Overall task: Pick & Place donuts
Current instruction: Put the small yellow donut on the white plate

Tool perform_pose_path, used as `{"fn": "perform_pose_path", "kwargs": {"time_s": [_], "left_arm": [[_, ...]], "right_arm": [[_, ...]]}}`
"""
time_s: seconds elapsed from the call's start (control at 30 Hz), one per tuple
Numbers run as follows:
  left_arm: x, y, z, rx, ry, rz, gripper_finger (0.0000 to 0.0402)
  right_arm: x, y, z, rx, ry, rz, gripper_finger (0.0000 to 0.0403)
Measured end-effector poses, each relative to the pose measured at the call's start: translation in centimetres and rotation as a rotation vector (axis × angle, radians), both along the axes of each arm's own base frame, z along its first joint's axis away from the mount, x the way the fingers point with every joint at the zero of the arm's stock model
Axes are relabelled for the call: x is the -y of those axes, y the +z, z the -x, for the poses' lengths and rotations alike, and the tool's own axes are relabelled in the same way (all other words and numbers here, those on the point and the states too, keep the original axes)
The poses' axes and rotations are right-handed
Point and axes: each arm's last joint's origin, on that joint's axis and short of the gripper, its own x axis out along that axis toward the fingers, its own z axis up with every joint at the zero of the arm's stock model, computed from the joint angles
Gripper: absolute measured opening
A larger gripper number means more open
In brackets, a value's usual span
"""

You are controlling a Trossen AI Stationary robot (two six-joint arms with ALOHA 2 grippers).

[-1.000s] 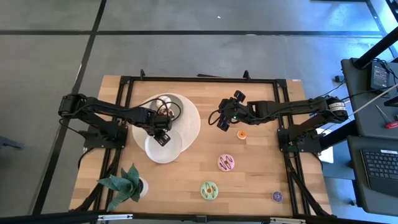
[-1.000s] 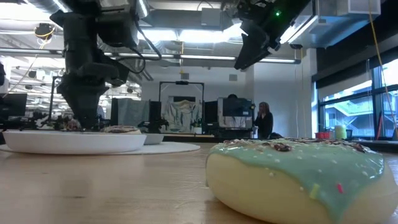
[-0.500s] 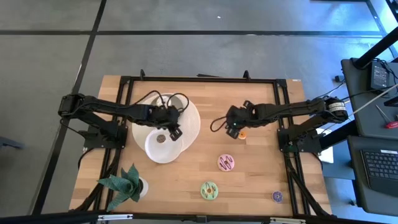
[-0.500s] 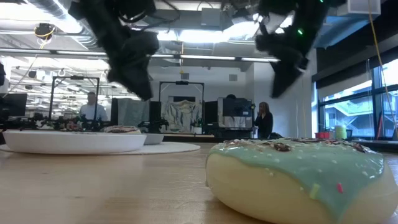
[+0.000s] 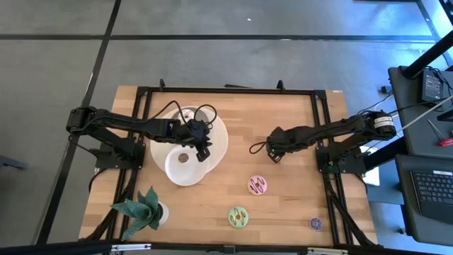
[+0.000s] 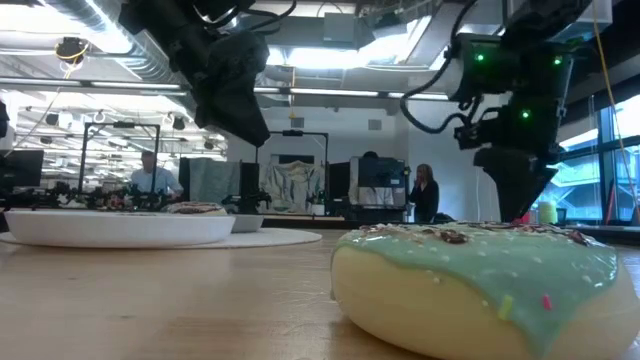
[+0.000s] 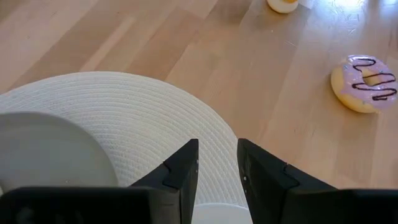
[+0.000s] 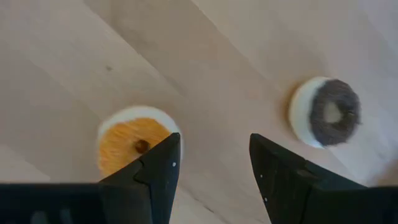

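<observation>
a grey concrete floor [image 5: 56, 64] surrounded the light wooden table [image 5: 297, 205]; beyond the table, bright ceiling strip lights [image 6: 330, 93] glowed, with tall windows [image 6: 555, 185] rightward.

The wooden table [image 5: 233, 120] carries a white woven mat [image 5: 221, 142] under the left gripper [image 5: 204, 153], with a white plate and a grey dish on it. An orange donut [image 8: 127, 144] lies just below the right gripper [image 8: 211, 162]; pink [image 5: 257, 185], green [image 5: 238, 216] and purple [image 5: 316, 223] donuts lie farther off, a potted plant [image 5: 145, 210] at one corner.
</observation>
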Motion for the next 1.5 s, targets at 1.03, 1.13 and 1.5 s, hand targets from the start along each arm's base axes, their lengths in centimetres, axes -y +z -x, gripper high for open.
{"fn": "perform_pose_path", "kwargs": {"time_s": [1.03,1.13,1.5], "left_arm": [[0.0,-0.3,0.2,-0.024,0.005,-0.004,0.0107],[0.0,-0.3,0.2,-0.024,0.005,-0.005,0.0109],[0.0,-0.2,0.0,0.004,0.029,0.015,0.0107]], "right_arm": [[-0.4,-1.8,0.3,0.082,-0.012,-0.089,0.0117],[-0.4,-1.7,0.2,0.079,0.004,-0.087,0.0092],[-0.3,1.0,-2.0,0.140,0.144,-0.006,0.0008]]}}
